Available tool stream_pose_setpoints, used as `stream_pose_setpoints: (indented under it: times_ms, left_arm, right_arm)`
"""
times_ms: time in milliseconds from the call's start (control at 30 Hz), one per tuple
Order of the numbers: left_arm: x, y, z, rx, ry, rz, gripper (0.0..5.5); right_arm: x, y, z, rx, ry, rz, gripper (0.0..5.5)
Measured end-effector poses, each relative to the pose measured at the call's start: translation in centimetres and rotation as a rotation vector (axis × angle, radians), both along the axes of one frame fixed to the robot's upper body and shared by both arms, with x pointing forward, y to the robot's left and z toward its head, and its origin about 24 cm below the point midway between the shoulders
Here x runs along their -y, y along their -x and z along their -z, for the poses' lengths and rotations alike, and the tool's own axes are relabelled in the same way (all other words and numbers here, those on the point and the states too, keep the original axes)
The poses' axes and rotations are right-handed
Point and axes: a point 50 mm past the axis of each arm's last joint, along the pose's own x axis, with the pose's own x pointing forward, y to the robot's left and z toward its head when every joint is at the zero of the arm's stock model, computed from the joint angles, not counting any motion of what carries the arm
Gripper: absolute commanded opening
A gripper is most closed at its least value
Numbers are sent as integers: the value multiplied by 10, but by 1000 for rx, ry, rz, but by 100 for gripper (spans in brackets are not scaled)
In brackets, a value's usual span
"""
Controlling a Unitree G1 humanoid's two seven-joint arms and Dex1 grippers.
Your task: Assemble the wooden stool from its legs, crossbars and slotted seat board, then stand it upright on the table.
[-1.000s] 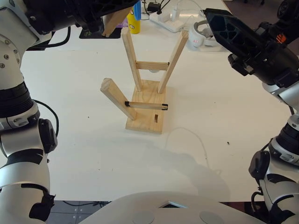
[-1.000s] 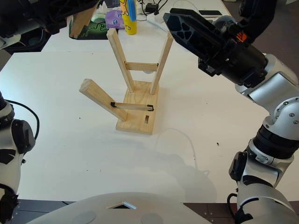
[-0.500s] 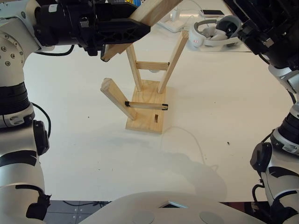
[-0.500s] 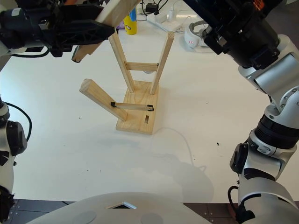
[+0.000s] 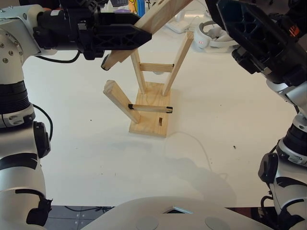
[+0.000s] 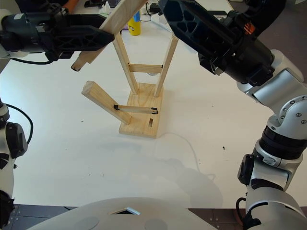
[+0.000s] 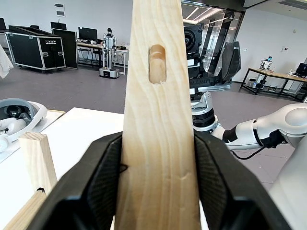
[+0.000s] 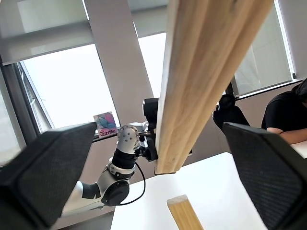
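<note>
Well, the seat board (image 5: 144, 125) lies flat on the tabletop (image 5: 230, 120), with two legs (image 5: 136, 62) standing up from its far end, joined by a crossbar (image 5: 156, 67). A third leg (image 5: 120, 100) leans out past the board's left edge, and a second crossbar (image 5: 148, 108) runs from it across the board. High above the board, the left gripper (image 5: 136, 36) clamps the slanted fourth leg (image 5: 158, 17). The right gripper (image 8: 158, 127) has its fingers (image 8: 53, 167) spread wide on either side of that leg, clear of it.

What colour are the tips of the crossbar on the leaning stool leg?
Black; the crossbar itself is pale wood. Clearest in the left eye view.
</note>
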Motion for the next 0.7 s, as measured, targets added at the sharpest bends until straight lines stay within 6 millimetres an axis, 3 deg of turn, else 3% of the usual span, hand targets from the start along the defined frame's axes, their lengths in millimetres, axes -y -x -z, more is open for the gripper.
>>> stream_pose_setpoints:
  times_ms: [300, 700]
  left_arm:
    - [3, 6, -4, 10, -21, 36, 206]
    - [4, 4, 10, -65, -118, 128, 206]
  right_arm:
    - [14, -13, -4, -24, 23, 70, 488]
    - [2, 4, -9, 23, 38, -110, 488]
